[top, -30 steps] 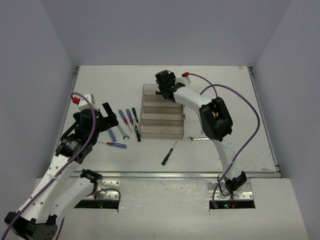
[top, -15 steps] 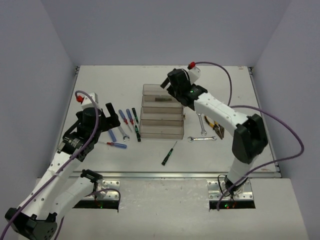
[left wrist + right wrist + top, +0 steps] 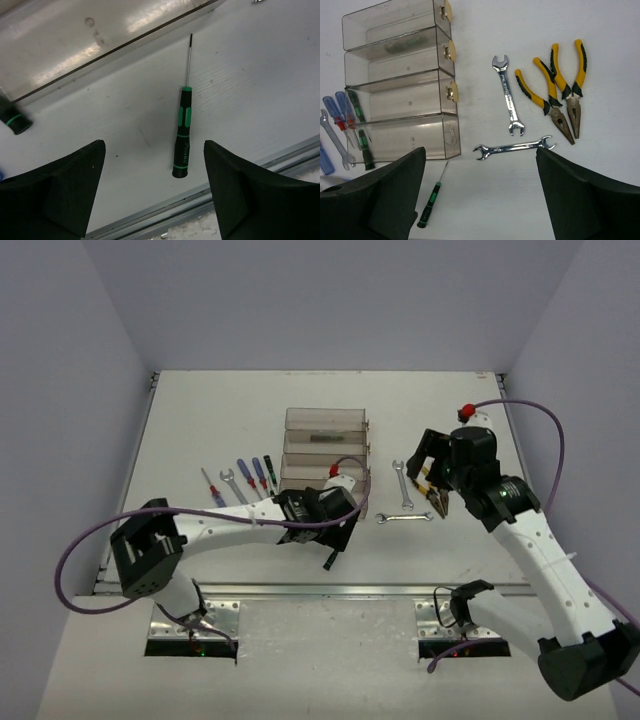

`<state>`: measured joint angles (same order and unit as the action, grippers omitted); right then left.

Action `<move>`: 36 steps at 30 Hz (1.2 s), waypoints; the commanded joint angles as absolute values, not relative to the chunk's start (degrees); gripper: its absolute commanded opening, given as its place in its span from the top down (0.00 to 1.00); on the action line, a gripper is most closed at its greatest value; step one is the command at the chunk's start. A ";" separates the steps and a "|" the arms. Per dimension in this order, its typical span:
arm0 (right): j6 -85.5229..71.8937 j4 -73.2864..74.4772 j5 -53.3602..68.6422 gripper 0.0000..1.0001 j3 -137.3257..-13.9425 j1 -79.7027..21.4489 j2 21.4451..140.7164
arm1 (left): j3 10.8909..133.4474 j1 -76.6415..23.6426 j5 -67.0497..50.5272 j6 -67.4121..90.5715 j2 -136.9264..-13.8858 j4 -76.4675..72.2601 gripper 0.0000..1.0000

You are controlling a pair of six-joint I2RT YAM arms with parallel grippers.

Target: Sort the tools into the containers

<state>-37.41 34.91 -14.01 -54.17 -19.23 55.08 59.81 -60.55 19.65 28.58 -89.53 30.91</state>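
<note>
The containers (image 3: pixel 322 502) (image 3: pixel 400 100) are four clear trays in a row at the table's middle; a dark tool (image 3: pixel 322 438) lies in the second from the back. My left gripper (image 3: pixel 343 533) (image 3: pixel 152 195) hangs open over a black screwdriver with green marks (image 3: pixel 182 130) (image 3: pixel 328 560), whose handle end lies between the fingers, untouched. My right gripper (image 3: pixel 430 468) (image 3: pixel 480 200) is open and empty, high above two yellow-and-black pliers (image 3: pixel 545 100) (image 3: pixel 572 85) and two silver wrenches (image 3: pixel 508 95) (image 3: pixel 514 148).
Left of the trays lie blue-and-red screwdrivers (image 3: pixel 243 473), another wrench (image 3: pixel 232 488) and two more black-green screwdrivers (image 3: pixel 270 472). A metal rail (image 3: pixel 210 192) runs along the table's near edge, just past the screwdriver's handle.
My left arm swung from the left tools across to the screwdriver before the trays. My right arm left the trays for the pliers, jaws wider; a dark tool now shows in the second tray.
</note>
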 commanded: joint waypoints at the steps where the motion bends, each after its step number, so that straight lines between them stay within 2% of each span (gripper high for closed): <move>1: -31.24 39.86 -13.95 0.10 -55.59 -18.70 51.02 | 63.65 -62.01 17.80 29.68 -97.50 26.63 0.28; 9: -31.03 40.17 -11.25 0.10 -54.40 -18.72 50.53 | 63.57 -62.57 15.06 30.23 -104.83 24.89 0.42; 11: -31.10 40.02 -11.61 0.10 -54.70 -18.72 50.46 | 63.04 -62.72 14.01 30.23 -105.58 24.73 0.54; 12: -31.17 40.04 -11.79 0.10 -54.86 -18.72 50.40 | 62.77 -62.81 13.59 30.29 -105.89 24.59 0.57; 15: -31.33 40.08 -12.05 0.10 -55.47 -18.72 50.14 | 62.49 -64.01 13.06 30.32 -106.02 25.08 0.91; 16: -31.27 40.10 -12.27 0.10 -55.74 -18.72 50.07 | 62.56 -64.95 12.91 30.35 -105.39 25.64 0.98; 25: -30.18 41.10 -14.00 0.10 -59.86 -18.65 50.11 | 67.92 -68.20 11.15 27.96 -92.39 33.27 1.00; 27: -29.76 41.38 -15.22 0.10 -60.80 -18.65 50.26 | 70.38 -67.62 14.69 26.46 -89.79 34.66 1.00; 30: -29.11 41.50 -16.39 0.10 -62.50 -18.65 49.96 | 78.46 -57.14 21.26 24.13 -89.92 36.97 1.00; 33: -29.44 41.56 -16.64 0.10 -63.36 -18.63 49.95 | 88.94 -48.27 28.14 23.63 -98.25 39.35 1.00; 36: -29.56 41.45 -15.12 0.10 -63.31 -18.63 50.27 | 100.93 -39.28 29.45 31.43 -104.28 39.00 1.00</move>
